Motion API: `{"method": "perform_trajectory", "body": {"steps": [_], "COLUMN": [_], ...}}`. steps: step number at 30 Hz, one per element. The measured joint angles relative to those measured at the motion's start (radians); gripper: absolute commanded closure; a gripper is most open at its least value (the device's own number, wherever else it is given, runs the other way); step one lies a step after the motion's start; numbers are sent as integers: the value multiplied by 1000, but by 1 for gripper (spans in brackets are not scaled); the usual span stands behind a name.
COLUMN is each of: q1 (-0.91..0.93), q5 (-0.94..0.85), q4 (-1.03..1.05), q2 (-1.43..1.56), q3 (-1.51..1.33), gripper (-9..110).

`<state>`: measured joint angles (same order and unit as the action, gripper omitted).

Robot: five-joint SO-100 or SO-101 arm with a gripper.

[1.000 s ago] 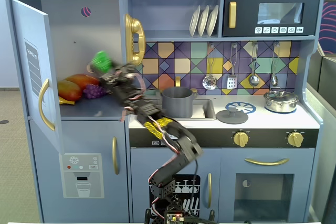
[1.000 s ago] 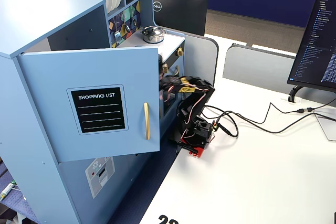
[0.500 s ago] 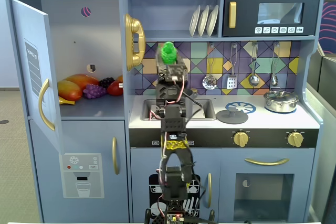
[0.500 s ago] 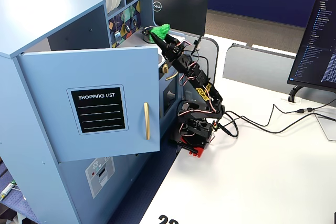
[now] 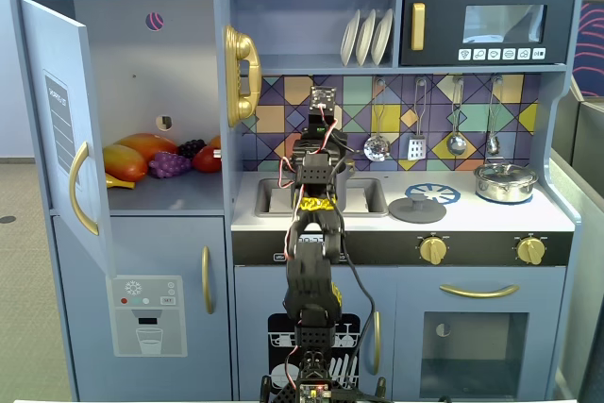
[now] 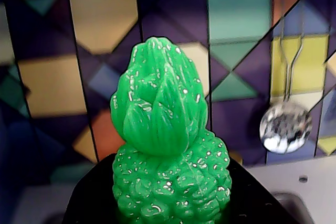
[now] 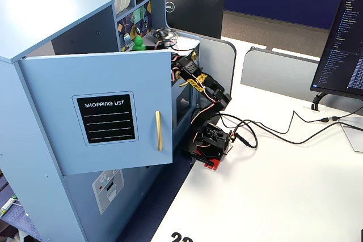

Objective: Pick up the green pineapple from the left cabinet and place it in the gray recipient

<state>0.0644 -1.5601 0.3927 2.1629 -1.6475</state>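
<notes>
- In the wrist view the pincer is clamping the green pineapple, its bumpy, glossy plastic body standing upright with the leafy top upward.
- A fixed view is showing the left cabinet standing open, left of the pincer, with two orange mangoes and one purple grape bunch inside.
- The arm is hiding the pineapple there.
- Three white plates are standing above the pincer.

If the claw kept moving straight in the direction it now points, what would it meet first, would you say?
Most likely the tiled backsplash behind the sink: the claw, shut on the green pineapple, faces it in the wrist view. Depth is unclear.
</notes>
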Motion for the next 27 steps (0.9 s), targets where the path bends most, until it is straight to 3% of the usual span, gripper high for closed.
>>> {"method": "perform_trajectory", "body": {"steps": [9, 13, 21, 27], "q1": [14, 9, 20, 15], "q5": [34, 44, 38, 32], "q4": [6, 6, 57, 244], "q2": [-124, -150, -143, 72], "q3": [18, 28, 29, -25], "gripper": [71, 67, 72, 80]}}
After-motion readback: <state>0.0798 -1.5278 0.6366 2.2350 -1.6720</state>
